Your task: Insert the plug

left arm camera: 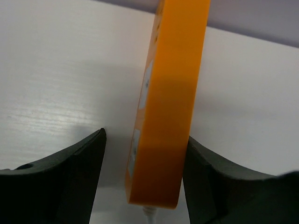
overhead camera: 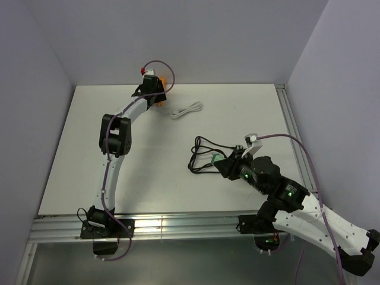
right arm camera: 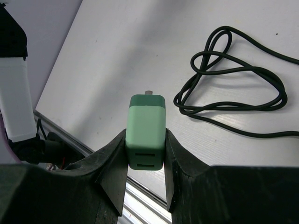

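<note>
- Currently my right gripper is clamped on the green plug, lower centre of the right wrist frame.
- Black cable lies looped on the table, upper right of that frame.
- Left gripper straddles the orange power strip, which stands on edge. Fingers are apart, with a gap on the left side.
- In the top view the strip is upper left, with the white cable just to its right.

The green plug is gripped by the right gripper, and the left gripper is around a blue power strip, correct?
Not quite: the power strip is orange, not blue, as the left wrist view shows. The rest holds: the green plug is gripped by the right gripper, and the left gripper is around the strip.
</note>
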You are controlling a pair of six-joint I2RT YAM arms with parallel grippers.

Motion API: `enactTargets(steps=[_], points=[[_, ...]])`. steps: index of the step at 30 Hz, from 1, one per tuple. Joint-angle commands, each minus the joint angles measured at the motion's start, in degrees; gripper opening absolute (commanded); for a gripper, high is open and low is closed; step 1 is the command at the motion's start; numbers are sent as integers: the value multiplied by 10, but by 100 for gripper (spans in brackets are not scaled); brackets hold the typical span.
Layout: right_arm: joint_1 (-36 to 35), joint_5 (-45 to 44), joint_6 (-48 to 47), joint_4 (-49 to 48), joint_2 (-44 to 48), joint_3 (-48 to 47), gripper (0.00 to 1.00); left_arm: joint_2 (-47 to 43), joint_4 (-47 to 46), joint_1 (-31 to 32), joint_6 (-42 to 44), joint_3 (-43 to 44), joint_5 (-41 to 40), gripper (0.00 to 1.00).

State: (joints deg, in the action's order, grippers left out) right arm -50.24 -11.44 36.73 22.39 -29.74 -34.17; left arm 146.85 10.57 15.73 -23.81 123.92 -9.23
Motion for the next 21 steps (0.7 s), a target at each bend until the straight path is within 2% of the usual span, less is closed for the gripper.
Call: enactTargets(steps=[1,4,5,7,8,9,13,14,15,18,19,21], points=[[5,-2,-4,-7,7,-5,0,-14,24,0,-28,-6,-30,68],[5,-6,-4,-2,13,-5,0,-21,2,0,-26,-24,-19,54],[4,-7,-3,-1,17,-4,0,-21,5,0,-31,-22,-23,43],[4,-11,-3,5,22,-4,0,-21,11,0,-38,-18,-38,28],[4,-12,-2,6,24,-4,0,-24,19,-1,-46,-17,-58,9],[5,-11,-1,9,26,-4,0,-27,25,0,-49,-18,-74,1],[4,-11,2,14,31,-5,0,-74,79,3,-62,-46,-173,0],[4,-9,3,13,31,-4,0,-82,101,4,-71,-45,-237,0],[5,-6,4,11,31,-2,0,-95,167,10,-76,-37,-266,0],[5,10,9,2,31,4,0,-121,259,32,-109,-38,-380,0],[4,12,11,0,30,6,0,-127,313,39,-120,-42,-395,0],[4,24,16,0,31,9,0,-135,356,57,-149,-50,-417,0]])
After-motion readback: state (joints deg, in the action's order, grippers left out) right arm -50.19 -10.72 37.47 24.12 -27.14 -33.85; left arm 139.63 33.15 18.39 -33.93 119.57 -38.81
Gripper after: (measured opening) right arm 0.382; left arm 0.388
